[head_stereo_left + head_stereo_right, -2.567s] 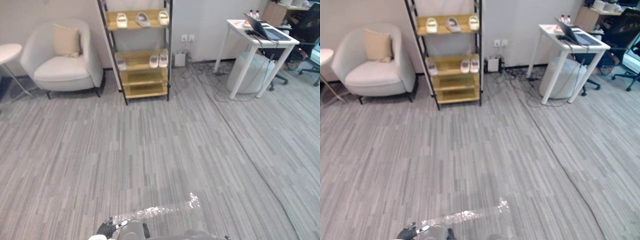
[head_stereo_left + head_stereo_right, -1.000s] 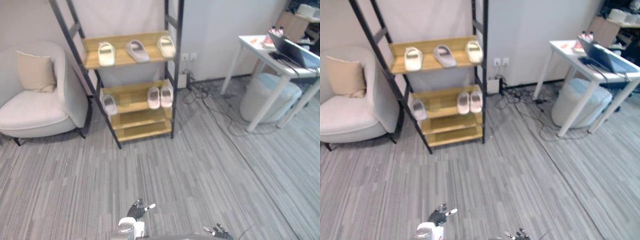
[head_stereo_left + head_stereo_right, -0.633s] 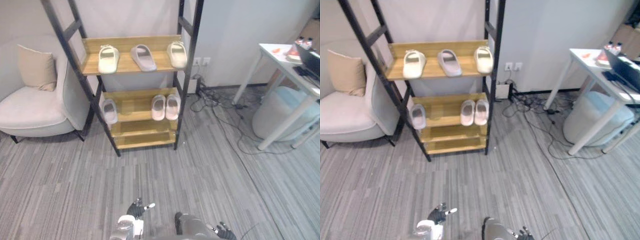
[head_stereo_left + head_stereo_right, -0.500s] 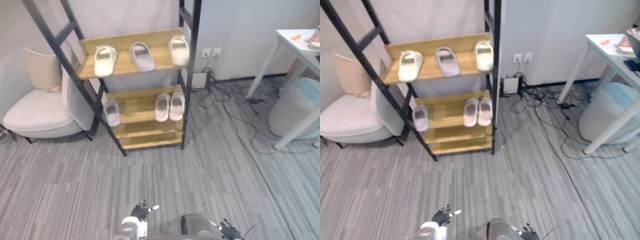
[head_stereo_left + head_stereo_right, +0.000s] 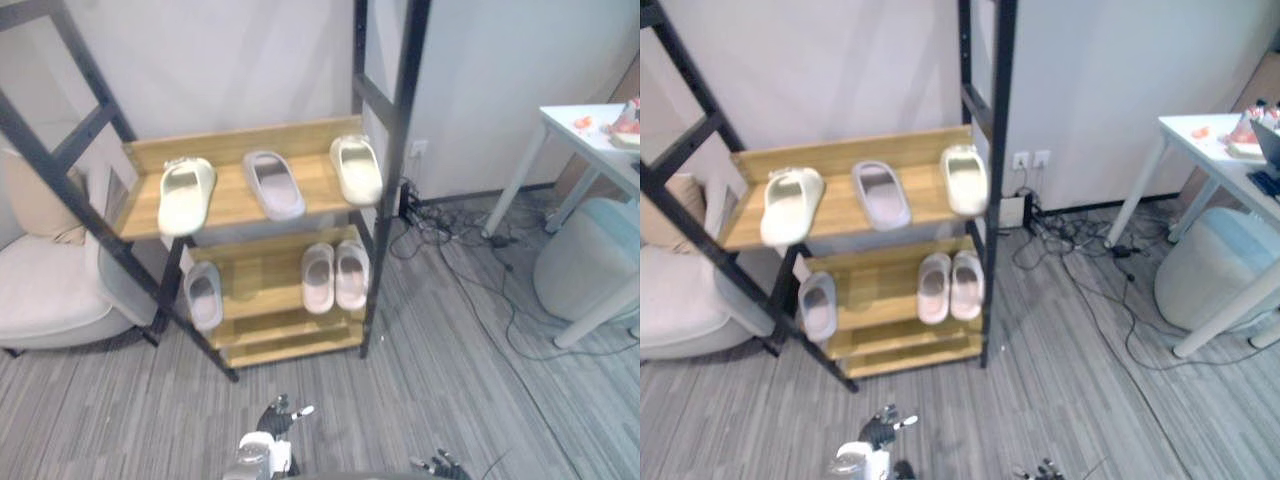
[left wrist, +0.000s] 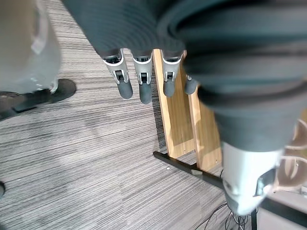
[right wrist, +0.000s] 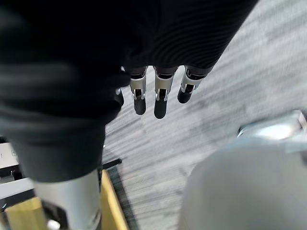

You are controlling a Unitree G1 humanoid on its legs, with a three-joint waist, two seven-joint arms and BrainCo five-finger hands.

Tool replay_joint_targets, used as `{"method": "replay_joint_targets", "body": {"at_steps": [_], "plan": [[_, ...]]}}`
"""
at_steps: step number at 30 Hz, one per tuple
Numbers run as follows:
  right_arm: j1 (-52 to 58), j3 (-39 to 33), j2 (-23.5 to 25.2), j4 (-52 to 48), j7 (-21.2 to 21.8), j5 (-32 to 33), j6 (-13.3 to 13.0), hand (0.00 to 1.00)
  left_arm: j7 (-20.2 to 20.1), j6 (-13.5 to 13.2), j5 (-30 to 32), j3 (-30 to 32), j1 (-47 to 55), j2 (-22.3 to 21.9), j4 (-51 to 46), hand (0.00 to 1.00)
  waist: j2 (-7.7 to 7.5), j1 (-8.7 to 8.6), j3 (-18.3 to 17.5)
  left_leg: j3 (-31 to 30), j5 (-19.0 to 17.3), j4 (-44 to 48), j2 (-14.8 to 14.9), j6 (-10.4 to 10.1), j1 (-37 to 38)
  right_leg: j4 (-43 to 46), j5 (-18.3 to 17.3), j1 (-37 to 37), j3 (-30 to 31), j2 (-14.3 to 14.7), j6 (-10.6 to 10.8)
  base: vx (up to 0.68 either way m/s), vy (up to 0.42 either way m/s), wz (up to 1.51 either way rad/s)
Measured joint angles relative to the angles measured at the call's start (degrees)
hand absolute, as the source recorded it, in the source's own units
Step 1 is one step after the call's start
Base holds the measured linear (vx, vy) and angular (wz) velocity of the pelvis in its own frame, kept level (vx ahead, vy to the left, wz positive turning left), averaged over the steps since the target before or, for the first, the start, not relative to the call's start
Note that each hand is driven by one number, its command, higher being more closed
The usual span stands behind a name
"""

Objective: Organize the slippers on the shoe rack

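Two hands hung low before the shoe rack (image 5: pixel 290 348): left hand (image 5: pixel 278 418), right hand (image 5: pixel 441 466), fingers (image 6: pixel 144 91) straight, loose, empty. Middle shelf (image 5: pixel 262 275) held a pink pair (image 5: pixel 335 276) and a lone grey slipper (image 5: pixel 203 296) at its left edge. Top shelf (image 5: pixel 232 205) held a second grey slipper (image 5: pixel 274 185) between a cream slipper (image 5: pixel 187 195) and its cream mate (image 5: pixel 357 168). Hazard: a reach could clip the black post (image 5: pixel 386 220) or knock the lone grey slipper off.

Shoe rack (image 5: pixel 228 200) of matt light wood and smooth black metal; smooth, matt slippers (image 5: pixel 274 184); coarse, striped grey carpet (image 5: pixel 430 390).
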Motion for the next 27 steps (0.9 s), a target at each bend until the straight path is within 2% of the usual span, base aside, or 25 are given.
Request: {"method": "replay_joint_targets", "body": {"at_steps": [1,2,4,5,6,7,8,9,10,11,12,15,17,18,20,27], "plan": [[-0.38,-0.33,0.14,-0.13,0.09,0.02,-0.05,0.00,0.00,0.37,-0.01,-0.61,-0.29,0.40,0.13,0.00,0.26,0.03,0.34,-0.49,-0.33,-1.73,-0.62,0.47,2.76,7.59,1.94,-2.73,0.98,0.26,1.53,0.50,0.231,0.08],[-0.76,-0.67,-0.22,-0.19,0.15,0.02,-0.11,0.00,0.14,0.54,-0.06,-0.53,-0.34,0.66,0.56,0.00,0.76,0.09,0.78,-0.54,-0.39,-4.09,-0.85,0.56,6.73,12.79,1.33,-4.47,0.69,0.69,0.71,0.34,0.144,-0.06],[-1.47,-0.55,-0.95,-0.29,0.15,0.02,-0.50,0.00,0.13,0.55,-0.07,-0.51,-0.25,1.21,0.70,0.00,2.38,0.12,1.30,-0.75,-0.38,-6.97,-0.28,0.55,10.79,13.95,-0.76,-6.34,-0.25,1.60,-1.08,0.26,0.092,-0.06],[-1.70,-0.59,-0.97,-0.40,0.17,0.04,-0.70,0.00,0.16,0.54,-0.10,-0.46,-0.42,1.56,0.79,0.00,2.65,-0.11,1.22,-1.42,-0.38,-8.15,0.28,0.55,12.13,11.88,-1.96,-7.79,-1.32,1.98,-1.76,0.20,-0.032,0.26],[-1.75,-0.64,-0.96,-0.49,0.21,0.06,-0.97,0.00,0.17,0.51,-0.14,-0.36,-0.84,1.64,0.93,0.00,2.70,-0.39,1.17,-1.92,-0.43,-9.53,1.13,0.46,13.17,6.10,-2.66,-9.85,-2.69,2.53,-2.42,0.16,-0.047,0.33],[-1.78,-0.70,-0.96,-0.44,0.21,0.08,-1.05,0.00,0.14,0.50,-0.14,-0.36,-0.94,1.61,1.04,0.00,2.70,-0.40,1.17,-2.26,-0.56,-9.61,1.51,0.17,13.30,3.79,-2.60,-10.61,-3.11,2.68,-2.49,0.17,-0.113,0.36],[-2.14,-1.21,-0.83,0.02,0.27,0.07,-1.12,0.00,0.15,0.49,-0.14,-0.35,-1.05,1.54,1.58,0.00,2.60,-0.41,1.33,-3.08,-0.78,-9.58,2.04,-1.06,13.26,-2.56,-1.67,-11.31,-3.49,3.06,-2.49,0.17,-0.178,0.30],[-2.30,-1.54,0.00,0.59,0.32,0.12,-1.13,0.00,0.17,0.47,-0.13,-0.23,-1.05,1.83,2.70,0.00,0.89,-0.41,1.80,-4.26,-1.22,-9.44,1.31,-2.99,13.75,-10.45,4.42,-10.52,-3.59,2.69,-3.83,0.20,-0.224,0.48],[-2.21,-2.45,-0.32,1.40,0.30,0.10,-1.25,0.00,0.11,0.52,-0.12,0.22,-1.14,1.13,3.39,0.00,2.50,-0.99,2.21,-6.15,-1.72,-9.60,2.49,-4.34,14.10,-10.51,4.59,-9.07,-5.23,3.55,-4.19,0.19,-0.213,0.47],[-2.12,-2.80,-0.96,2.23,0.38,0.14,-1.19,0.00,-0.05,0.51,-0.07,0.46,-1.11,0.23,3.32,0.00,3.09,-1.08,2.34,-6.75,-1.58,-9.65,3.39,-4.93,14.08,-11.13,4.56,-8.55,-5.90,4.17,-4.30,0.13,-0.163,0.31],[-2.14,-2.80,-1.77,2.79,0.34,0.05,-0.83,0.00,-0.37,0.37,0.01,0.61,-0.97,-0.25,3.00,0.00,4.21,-0.43,2.36,-6.61,-1.19,-9.68,4.09,-5.54,14.05,-11.39,4.57,-8.51,-5.97,4.88,-4.33,0.11,-0.148,0.07],[-1.83,-3.53,-2.37,2.86,0.33,0.07,-0.85,0.00,-1.10,0.45,0.00,2.74,-0.70,-0.40,3.44,0.00,5.86,-0.54,2.61,-7.19,-0.28,-9.63,5.60,-6.97,13.94,-13.29,5.09,-7.12,-7.55,5.96,-5.22,0.04,-0.123,0.12],[-1.37,-3.44,-1.98,3.23,0.34,0.09,-0.80,0.00,-1.17,0.40,0.18,2.77,-0.84,-0.35,3.35,0.00,5.01,-0.53,3.18,-7.39,0.15,-7.76,6.25,-7.68,13.43,-14.78,5.24,-5.66,-9.01,5.85,-5.57,-0.05,-0.088,0.40],[-1.56,-3.26,-1.49,3.52,0.35,0.10,-0.82,0.00,-1.21,0.36,0.67,2.99,-1.11,-0.23,3.21,0.00,3.93,-0.41,3.67,-7.20,0.15,-4.55,6.47,-7.68,12.04,-15.41,5.30,-4.88,-9.46,5.46,-5.81,-0.08,-0.066,0.29],[-1.84,-2.52,-1.47,4.06,0.39,0.11,-0.92,0.00,-1.24,0.18,1.09,3.91,-1.09,-0.31,2.96,0.00,3.33,-0.30,3.79,-7.18,0.15,-2.85,6.73,-7.68,11.02,-15.60,5.34,-4.91,-9.30,5.33,-5.87,-0.08,-0.043,0.05],[-2.28,-3.94,-1.53,4.29,0.35,0.20,-0.95,0.00,-1.16,-0.38,1.08,5.02,-1.60,-0.47,3.42,0.00,4.10,-0.32,4.13,-7.33,0.16,-8.69,7.12,-7.66,10.82,-17.31,7.61,-8.68,-6.16,7.17,-5.38,-0.05,0.037,-0.20]]}}
